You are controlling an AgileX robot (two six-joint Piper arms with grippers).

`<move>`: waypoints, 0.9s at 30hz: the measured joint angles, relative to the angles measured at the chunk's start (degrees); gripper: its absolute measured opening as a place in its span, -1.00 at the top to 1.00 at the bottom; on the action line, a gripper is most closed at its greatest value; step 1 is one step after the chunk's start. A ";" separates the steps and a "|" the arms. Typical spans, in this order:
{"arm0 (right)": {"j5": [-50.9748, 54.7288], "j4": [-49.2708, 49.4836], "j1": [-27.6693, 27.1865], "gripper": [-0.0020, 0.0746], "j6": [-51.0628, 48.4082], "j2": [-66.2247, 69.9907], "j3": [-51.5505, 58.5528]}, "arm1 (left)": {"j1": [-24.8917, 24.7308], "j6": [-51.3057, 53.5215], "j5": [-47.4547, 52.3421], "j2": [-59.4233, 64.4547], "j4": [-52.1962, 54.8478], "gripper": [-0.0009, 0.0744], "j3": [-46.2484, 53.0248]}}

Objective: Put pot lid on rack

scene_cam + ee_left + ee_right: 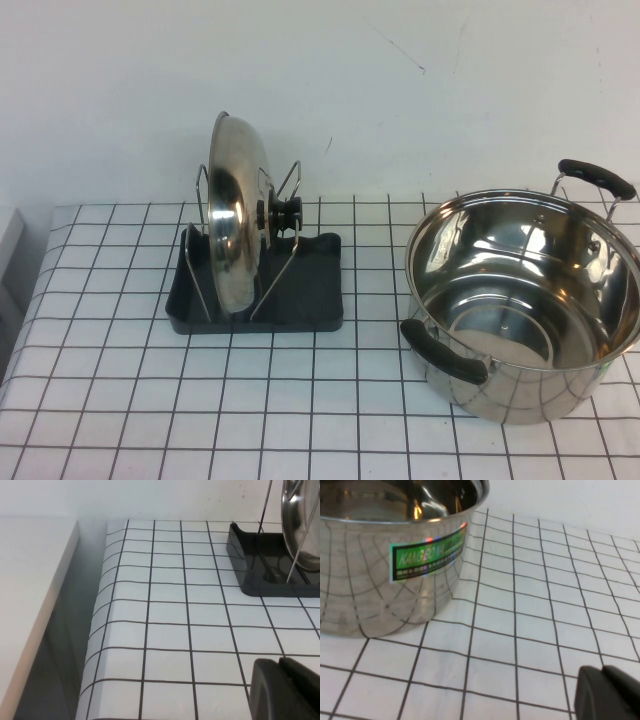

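Observation:
The pot lid [232, 222] stands on edge in the rack [310, 290], leaning between the silver wire loops, its black knob [285, 214] pointing right. In the left wrist view the rack [255, 560] and the lid's rim [297, 515] show at the far side. My left gripper [281, 664] is shut, empty, low over the tablecloth on the near left of the rack. My right gripper [603, 671] is shut and empty too, near the table beside the pot. Neither arm shows in the high view.
A deep steel pot [525, 300] with two black handles sits at the right, its labelled wall [395, 565] close to my right gripper. The checked tablecloth [300, 400] covers the table; its left edge [97, 630] drops off beside a white counter [30, 590].

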 joint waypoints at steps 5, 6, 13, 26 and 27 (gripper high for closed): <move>0.13 0.00 0.00 0.95 0.50 0.00 0.00 | 0.00 0.00 0.00 0.00 0.00 0.98 0.00; 0.13 0.02 0.00 0.95 0.50 0.00 0.00 | 0.00 0.00 0.00 0.00 0.00 0.98 0.00; 0.13 0.12 -0.27 0.95 1.10 0.00 0.00 | 0.00 0.00 0.00 0.00 0.00 0.98 0.00; 0.13 -6.11 -1.12 0.95 14.01 0.00 0.00 | 0.00 0.00 0.00 0.00 -0.09 0.98 0.00; 0.13 -6.11 -1.12 0.95 14.56 0.00 0.00 | 0.00 0.00 0.00 0.00 -0.09 0.98 0.00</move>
